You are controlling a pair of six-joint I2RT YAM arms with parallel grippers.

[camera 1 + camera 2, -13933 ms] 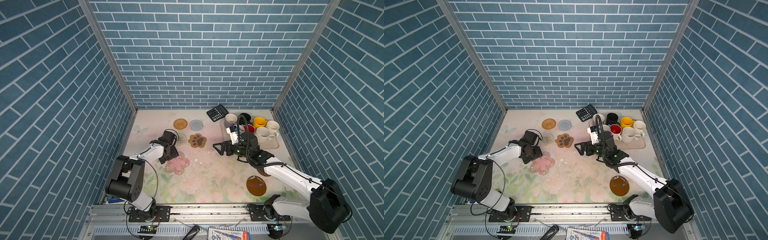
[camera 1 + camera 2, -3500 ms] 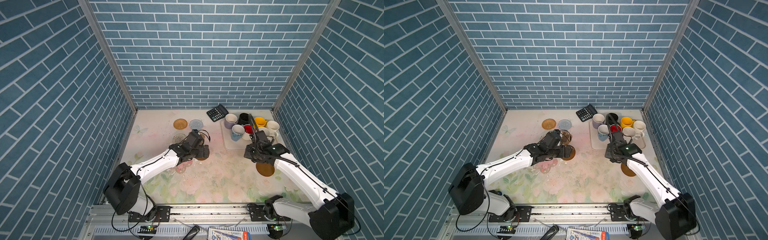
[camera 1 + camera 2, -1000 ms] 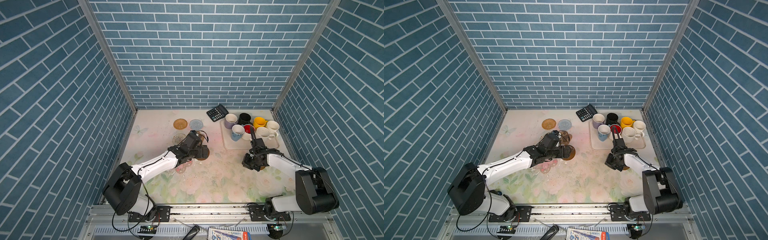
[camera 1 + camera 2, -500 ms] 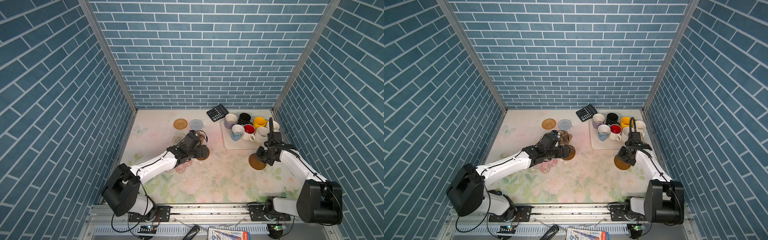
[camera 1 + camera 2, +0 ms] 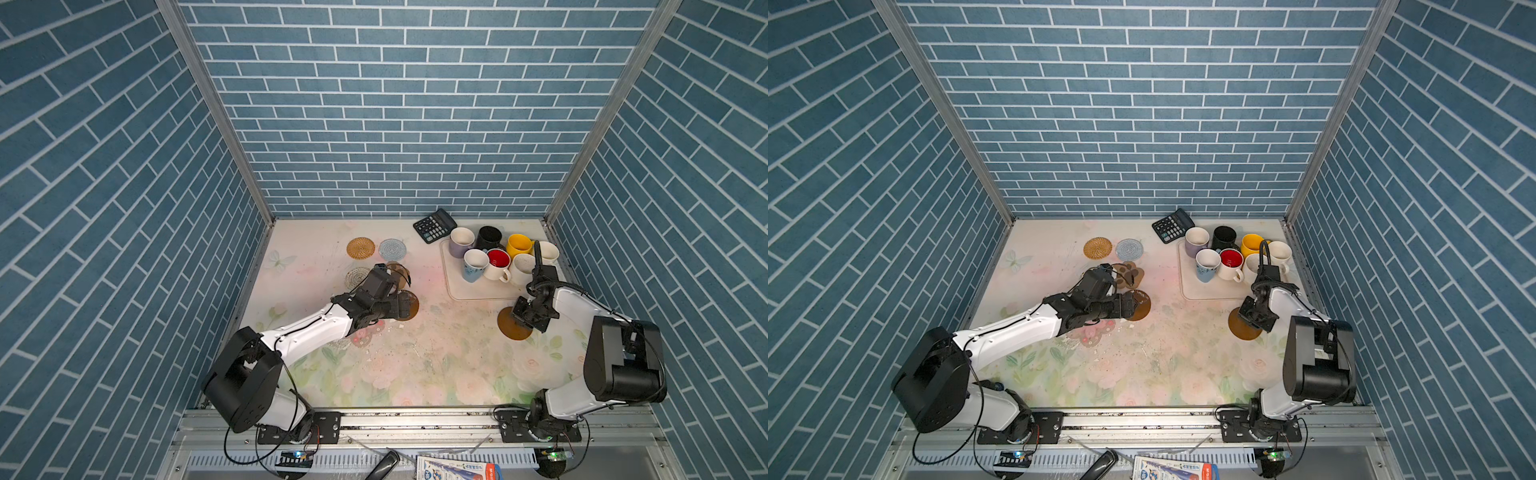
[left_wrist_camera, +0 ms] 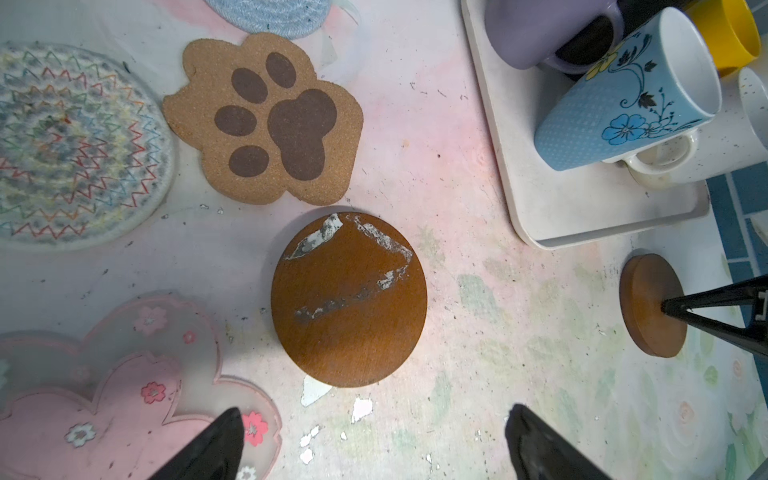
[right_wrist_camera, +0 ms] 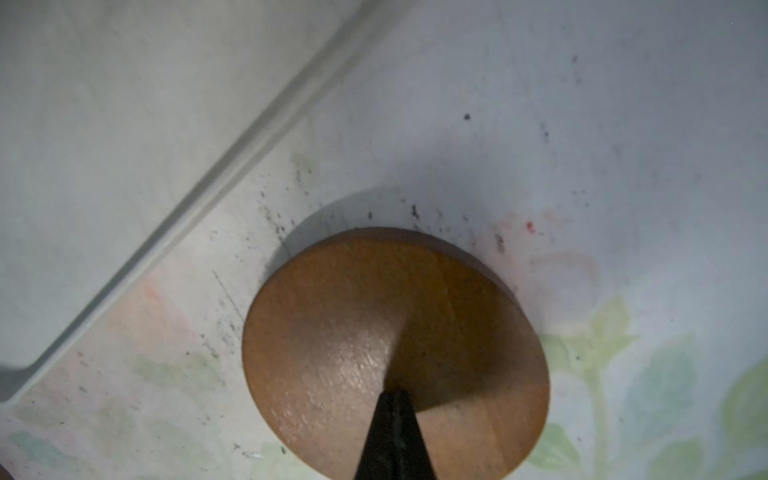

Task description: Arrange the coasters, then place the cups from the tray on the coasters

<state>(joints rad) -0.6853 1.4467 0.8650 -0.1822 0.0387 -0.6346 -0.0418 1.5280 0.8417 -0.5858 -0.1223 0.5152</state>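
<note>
My left gripper stands open just short of an amber disc coaster, which lies flat and touches neither finger. Around the disc lie the paw coaster, the lacy round one and the pink flowery one. The woven tan and blue-grey coasters sit farther back. My right gripper is shut, its tips resting on a second amber disc in front of the tray. Several cups stand on the tray.
A black calculator lies at the back, beside the tray's far left corner. The right wall runs close behind the right arm. White flakes dot the floral table near the left fingers.
The right arm has swung back toward the right wall, and the amber disc under its shut tips has shifted slightly. The left arm has moved up and to the right.
</note>
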